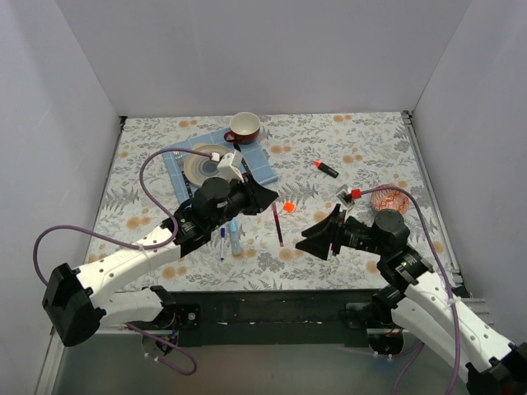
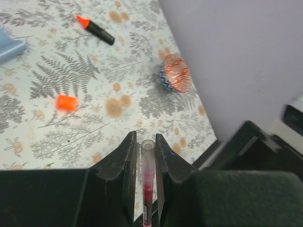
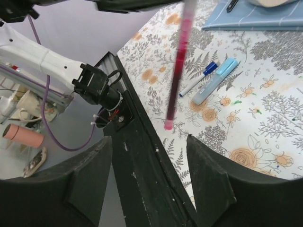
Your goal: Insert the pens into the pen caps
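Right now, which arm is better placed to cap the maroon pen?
Left: the left tool is shut on the maroon pen. The right tool is open and empty, so it would probably need a handover first.

1. The left arm [image 1: 123, 262], at eight o'clock in the top view, has smooth white link shells between rounded black joint housings. A blocky black shoulder [image 1: 70, 303] caps its base.
2. The right arm [image 1: 430, 304], at five o'clock, is built the same way: white shells, black joints.
3. A purple cable [image 1: 142, 179] runs in loops along the left arm to a white plug [image 1: 218, 155]. The right arm's purple cable [image 1: 417, 211] meets a red-and-white plug [image 1: 352, 195].
4. The left gripper [image 1: 270, 197] and right gripper [image 1: 311, 237] are matte black, with broad wedge-shaped fingers [image 3: 215, 182].
5. In the right wrist view, at nine o'clock, a black motor [image 3: 97, 90] carries thin looped black wires.
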You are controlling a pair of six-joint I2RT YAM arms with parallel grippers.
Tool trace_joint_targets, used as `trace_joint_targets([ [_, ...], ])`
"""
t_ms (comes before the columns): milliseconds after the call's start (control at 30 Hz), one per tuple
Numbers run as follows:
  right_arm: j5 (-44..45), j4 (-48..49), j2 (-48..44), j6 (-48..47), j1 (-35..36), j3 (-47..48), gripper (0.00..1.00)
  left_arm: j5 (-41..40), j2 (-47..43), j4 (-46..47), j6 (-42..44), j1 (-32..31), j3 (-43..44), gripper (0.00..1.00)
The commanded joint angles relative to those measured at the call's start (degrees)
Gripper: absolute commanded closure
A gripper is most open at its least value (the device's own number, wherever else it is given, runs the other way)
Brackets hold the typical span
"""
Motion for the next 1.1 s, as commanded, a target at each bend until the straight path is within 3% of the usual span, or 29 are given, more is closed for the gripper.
trace_joint_targets([
  [0, 5.59, -10.30, -7.59, -2.04, -0.01, 0.62, 0.27, -6.10, 4.92, -7.46, 1.28, 1.44, 3.23, 1.00],
  [367, 7.97, -15.32, -8.92, -2.82, -0.10, 3.61, 0.23, -7.70, 27.50, -18.36, 3.56, 7.07, 11.83, 1.00],
  [600, 8.32, -13.83, -8.22, -2.56, -0.10, 4.40, 0.23, -6.99, 34.10, -21.70, 2.51, 7.95, 13.07, 1.00],
  [733, 19.79, -16.81, -8.04, -2.56, -0.10, 5.45, 0.24, -8.31, 35.70, -23.46, 1.37, 8.21, 13.43, 1.00],
  [833, 25.78, -16.55, -5.25, -4.48, -0.10, 9.04, 0.25, -9.81, 35.70, -23.99, 0.58, 8.39, 13.60, 0.84],
  [867, 27.03, -17.08, -3.83, -5.63, -0.10, 10.45, 0.25, -9.55, 35.52, -24.17, 0.75, 8.39, 13.95, 0.76],
  [900, 28.52, -17.43, -2.08, -6.86, -0.01, 11.77, 0.25, -9.19, 35.44, -24.95, 1.10, 8.39, 14.65, 0.60],
  [1067, 36.27, -19.80, 13.82, -16.69, -0.71, 21.95, 0.26, -8.75, 28.70, -25.13, 3.82, 8.39, 16.59, 0.35],
])
